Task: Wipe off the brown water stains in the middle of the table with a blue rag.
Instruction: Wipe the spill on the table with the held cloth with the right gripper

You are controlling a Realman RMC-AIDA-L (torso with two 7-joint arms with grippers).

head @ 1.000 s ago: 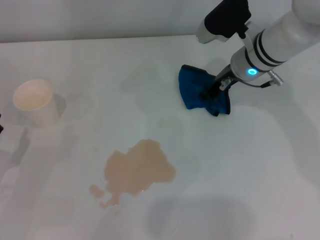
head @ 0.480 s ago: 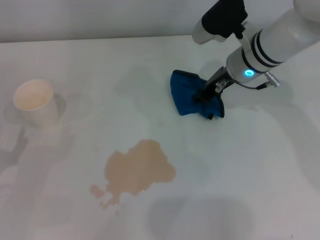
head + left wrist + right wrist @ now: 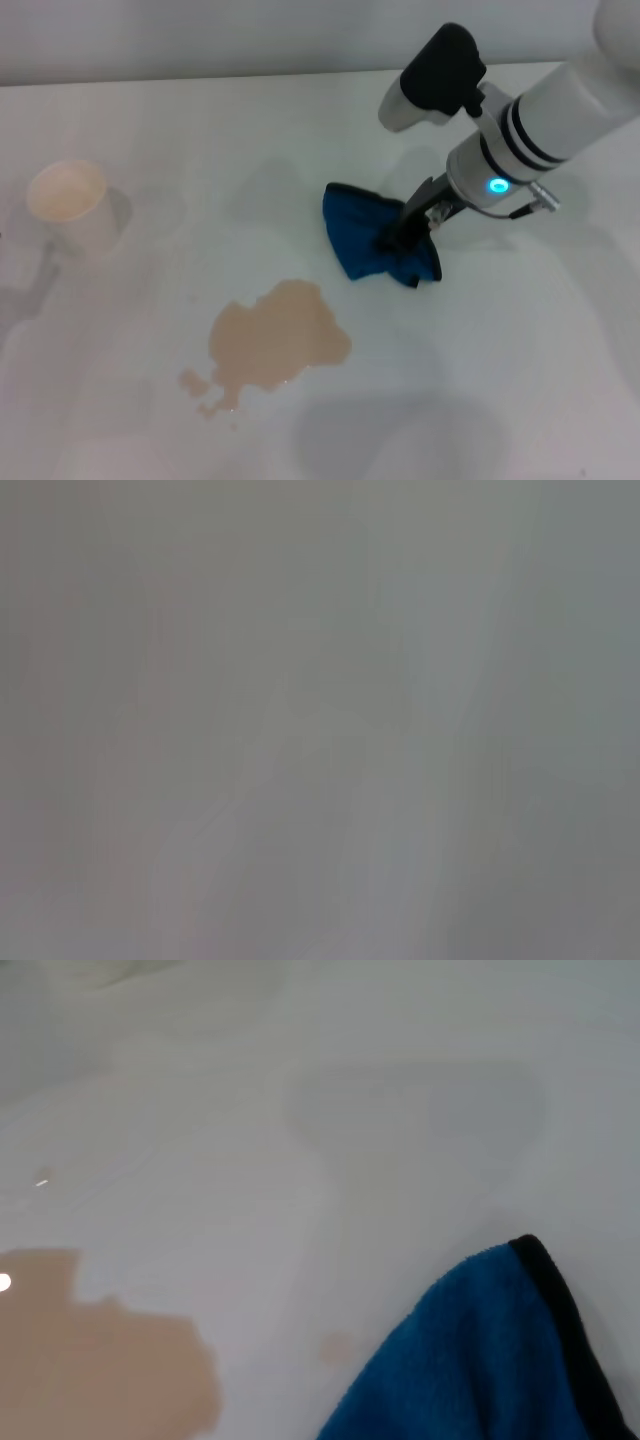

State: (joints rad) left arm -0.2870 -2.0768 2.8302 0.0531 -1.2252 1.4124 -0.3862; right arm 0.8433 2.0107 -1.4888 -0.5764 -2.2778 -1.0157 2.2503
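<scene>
The blue rag (image 3: pixel 365 235) with black trim lies on the white table, pinched in my right gripper (image 3: pixel 398 236). The brown water stains (image 3: pixel 270 338) spread as a pale tan blotch with small splashes at the near-left end, to the near left of the rag and apart from it. In the right wrist view a corner of the rag (image 3: pixel 480 1355) shows, with the edge of the stains (image 3: pixel 100 1360) to its left. My left gripper is out of view; the left wrist view is a grey blur.
A cream-white paper cup (image 3: pixel 70 205) stands upright at the far left of the table. The back edge of the table runs along the top of the head view.
My right arm has moved the rag toward the near left, closer to the stains. The stains and the cup have not moved.
</scene>
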